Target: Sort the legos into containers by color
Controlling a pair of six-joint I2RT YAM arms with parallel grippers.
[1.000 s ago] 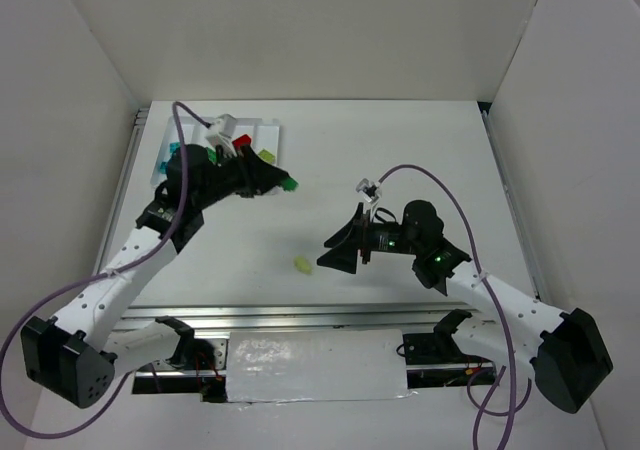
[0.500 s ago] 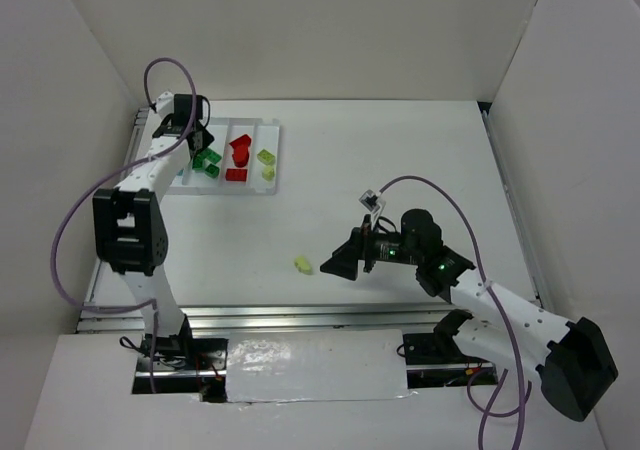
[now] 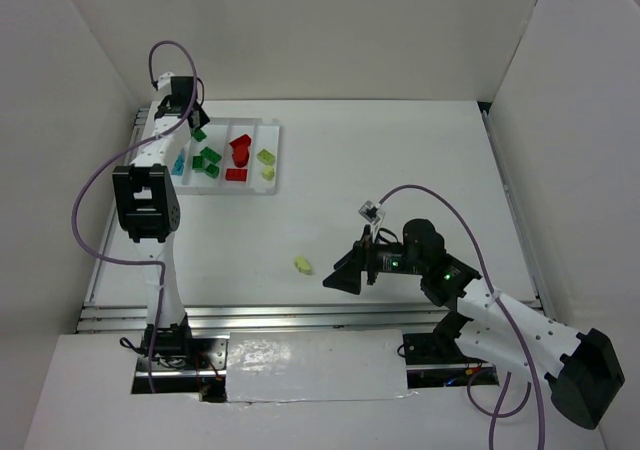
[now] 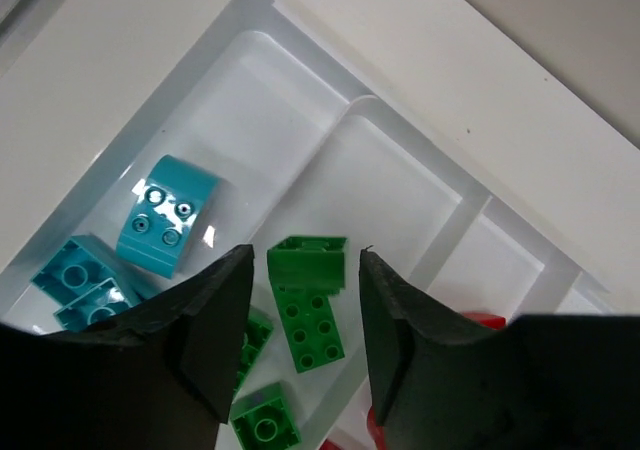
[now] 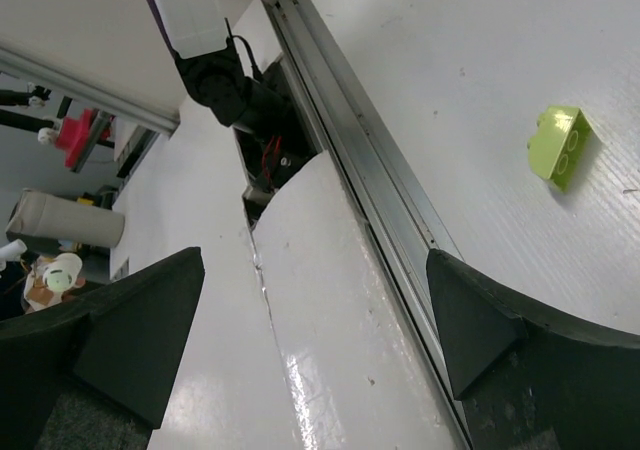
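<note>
Far left on the white surface, a glossy ridged tray holds studded teal bricks, green bricks, red bricks and pale yellow-green ones. The left end effector hangs spread over the green compartment, clear of the brick below. Rightward, a loose yellow-green brick lies near the wide-spread, empty right end effector.

Left arm reached far forward, left gripper parted, right arm low, right gripper spread wide.
</note>
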